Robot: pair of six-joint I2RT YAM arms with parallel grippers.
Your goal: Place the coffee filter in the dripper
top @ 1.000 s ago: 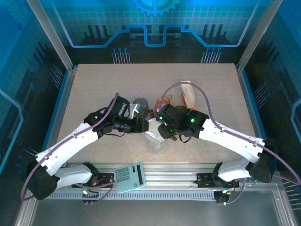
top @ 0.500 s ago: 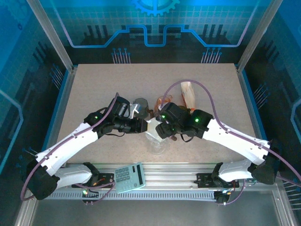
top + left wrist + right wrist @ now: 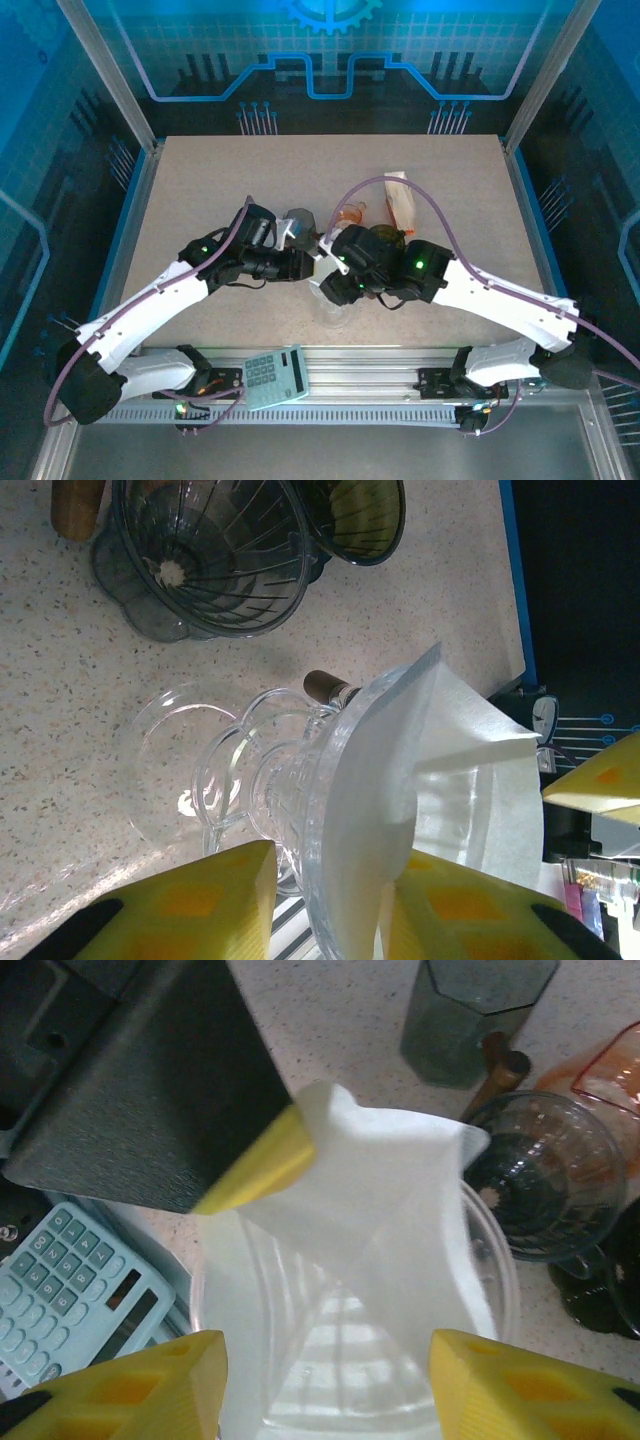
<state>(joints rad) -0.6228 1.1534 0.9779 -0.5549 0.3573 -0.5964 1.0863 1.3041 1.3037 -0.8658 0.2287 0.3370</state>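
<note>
Top: both arms meet over the clear dripper point(image 3: 335, 308), front middle of the worktop point(image 3: 200, 180).
Left wrist: left jaws narrow, astride dripper rim and white coffee filter point(image 3: 400, 770) inside it; clamped or not, cannot tell.
Right wrist: right jaws wide, empty, flanking the dripper.

My arms point(image 3: 150, 300) are white shells with black joints, small green lights point(image 3: 204, 243), looping purple cables point(image 3: 372, 181), and yellow finger pads point(image 3: 140, 1380).

I had soft, even overhead light on the table point(image 3: 200, 190), blue glow at twelve o'clock, glints on the clear dripper point(image 3: 285, 795), and blurred yellow fingers point(image 3: 130, 1380) near six.
</note>
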